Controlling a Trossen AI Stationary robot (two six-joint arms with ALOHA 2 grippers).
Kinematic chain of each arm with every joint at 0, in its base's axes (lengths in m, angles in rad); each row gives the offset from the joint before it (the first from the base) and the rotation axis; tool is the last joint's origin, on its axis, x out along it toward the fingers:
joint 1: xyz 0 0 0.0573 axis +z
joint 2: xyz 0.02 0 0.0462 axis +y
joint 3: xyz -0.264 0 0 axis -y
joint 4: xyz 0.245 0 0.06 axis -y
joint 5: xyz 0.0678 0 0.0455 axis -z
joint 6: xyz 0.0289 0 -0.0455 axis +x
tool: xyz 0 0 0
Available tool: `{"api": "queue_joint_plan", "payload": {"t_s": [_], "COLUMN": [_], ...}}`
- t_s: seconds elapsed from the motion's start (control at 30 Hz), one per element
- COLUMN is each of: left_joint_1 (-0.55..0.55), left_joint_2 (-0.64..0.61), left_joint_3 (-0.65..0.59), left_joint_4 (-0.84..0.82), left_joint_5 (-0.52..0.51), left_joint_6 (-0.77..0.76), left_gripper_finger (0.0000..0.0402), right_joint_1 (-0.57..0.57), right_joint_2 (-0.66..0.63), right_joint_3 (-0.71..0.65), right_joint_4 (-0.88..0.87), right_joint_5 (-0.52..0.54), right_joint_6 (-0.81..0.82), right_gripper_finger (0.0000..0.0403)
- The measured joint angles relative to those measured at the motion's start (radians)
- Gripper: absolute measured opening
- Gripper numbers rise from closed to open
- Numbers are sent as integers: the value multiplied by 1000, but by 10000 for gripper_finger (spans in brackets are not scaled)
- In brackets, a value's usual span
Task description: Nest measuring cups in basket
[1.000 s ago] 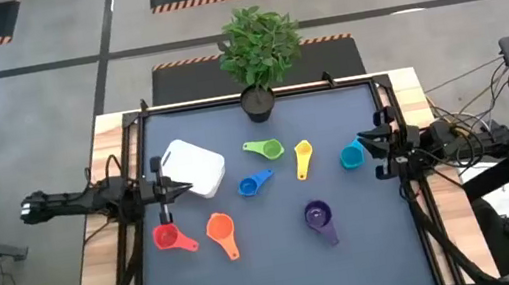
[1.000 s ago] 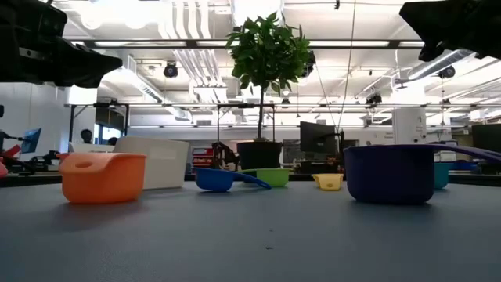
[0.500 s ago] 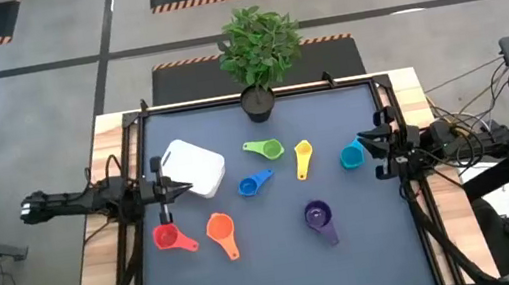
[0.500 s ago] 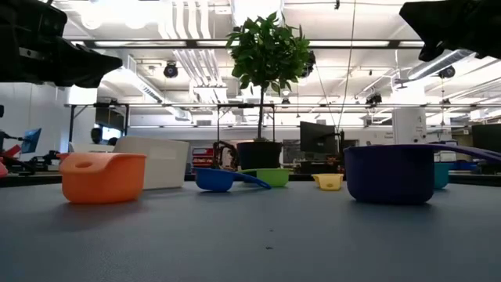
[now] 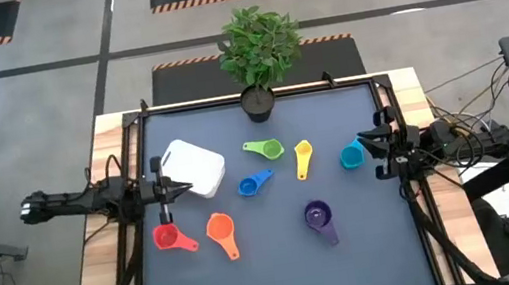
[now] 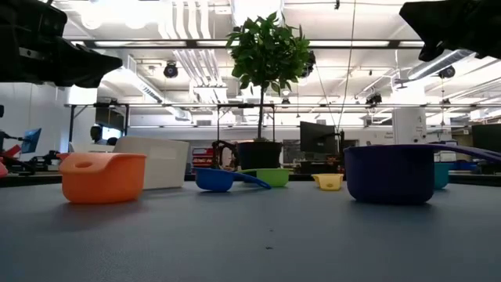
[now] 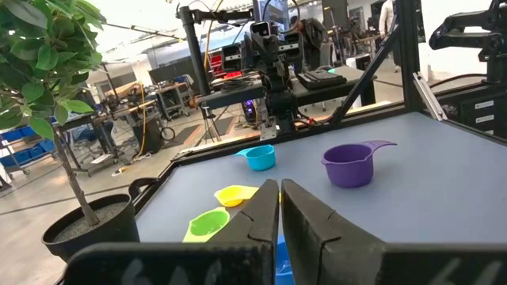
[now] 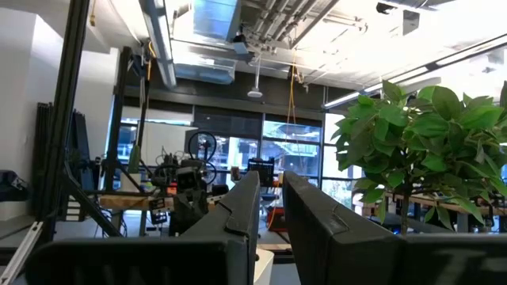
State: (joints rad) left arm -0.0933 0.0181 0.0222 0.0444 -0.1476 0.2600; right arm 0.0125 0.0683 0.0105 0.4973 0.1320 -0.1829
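- Left gripper (image 5: 172, 187) hangs at the worktop's left edge beside the white basket (image 5: 192, 167), jaws closed on nothing.
- Right gripper (image 5: 366, 146) sits by the teal cup (image 5: 352, 155), jaws nearly closed, empty.
- From table height the red cup (image 5: 168, 237) is cut off at the edge; overhead shows it beside the orange cup (image 5: 220, 228).
- Purple cup (image 6: 390, 172) hides most of the teal one.

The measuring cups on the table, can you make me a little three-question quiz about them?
1. True or false: the white basket already holds a cup.
2. Which cup lies nearest the right gripper? A) red B) teal C) orange
3. Fill in: the purple cup has a smaller ____ cup nested in it.

Key: 1 false, every visible cup lies on the mat. 2 B, the teal cup. 3 purple, though the inner cup's shade is hard to judge.
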Motion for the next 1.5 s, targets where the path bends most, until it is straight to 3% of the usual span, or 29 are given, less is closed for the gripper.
{"api": "queue_joint_plan", "payload": {"t_s": [0.77, 0.9, 1.0, 1.1, 1.3, 1.5], "left_joint_1": [0, 0, -2, -2, -1, -1], "left_joint_2": [0, 0, 0, 0, 0, 0], "left_joint_3": [0, 0, 0, 0, 0, 1], "left_joint_4": [0, 22, 74, 151, 326, 472], "left_joint_5": [0, 0, 1, 1, 1, 1], "left_joint_6": [0, -16, -126, -232, -245, -343], "left_gripper_finger": [0, 0, 0, 0, 0, 0], "right_joint_1": [0, 0, 0, 0, 0, 0], "right_joint_2": [0, 0, 0, 0, 0, 1], "right_joint_3": [0, 0, 0, 0, 1, 37], "right_joint_4": [7, 9, 9, 8, 9, 10], "right_joint_5": [0, -1, -1, -1, 68, 134], "right_joint_6": [1, 185, 380, 456, 305, 302], "right_gripper_finger": [47, 47, 47, 47, 47, 47]}}
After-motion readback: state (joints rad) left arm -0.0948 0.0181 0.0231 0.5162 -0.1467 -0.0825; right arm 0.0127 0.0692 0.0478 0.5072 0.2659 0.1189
